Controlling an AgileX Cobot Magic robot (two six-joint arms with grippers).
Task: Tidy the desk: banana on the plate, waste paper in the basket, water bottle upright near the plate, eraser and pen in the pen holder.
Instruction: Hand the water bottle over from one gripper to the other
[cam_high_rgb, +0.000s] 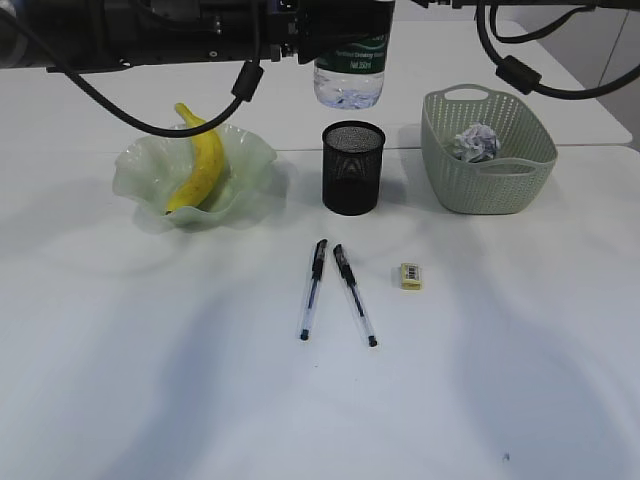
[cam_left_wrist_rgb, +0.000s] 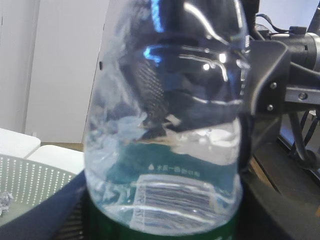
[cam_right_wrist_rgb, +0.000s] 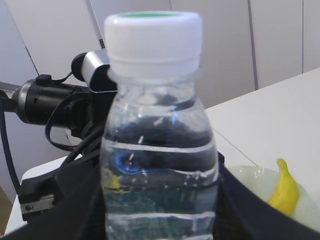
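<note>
The water bottle (cam_high_rgb: 350, 75) hangs in the air above and behind the pen holder (cam_high_rgb: 353, 168), with its cap out of the exterior view. My right gripper (cam_right_wrist_rgb: 160, 210) is shut on its body below the white cap (cam_right_wrist_rgb: 152, 37). The left gripper (cam_left_wrist_rgb: 160, 220) has its dark fingers on either side of the bottle (cam_left_wrist_rgb: 165, 150); contact is unclear. The banana (cam_high_rgb: 200, 165) lies in the plate (cam_high_rgb: 135, 165). A paper ball (cam_high_rgb: 476, 142) sits in the basket (cam_high_rgb: 520, 165). Two pens (cam_high_rgb: 313, 288) (cam_high_rgb: 355, 295) and the eraser (cam_high_rgb: 410, 276) lie on the desk (cam_high_rgb: 150, 380).
Both black arms (cam_high_rgb: 200, 30) cross the top of the exterior view with looping cables (cam_high_rgb: 515, 70). The plate, pen holder and basket stand in a row at the back. The right wrist view shows the banana (cam_right_wrist_rgb: 286, 190) on the plate (cam_right_wrist_rgb: 245, 175).
</note>
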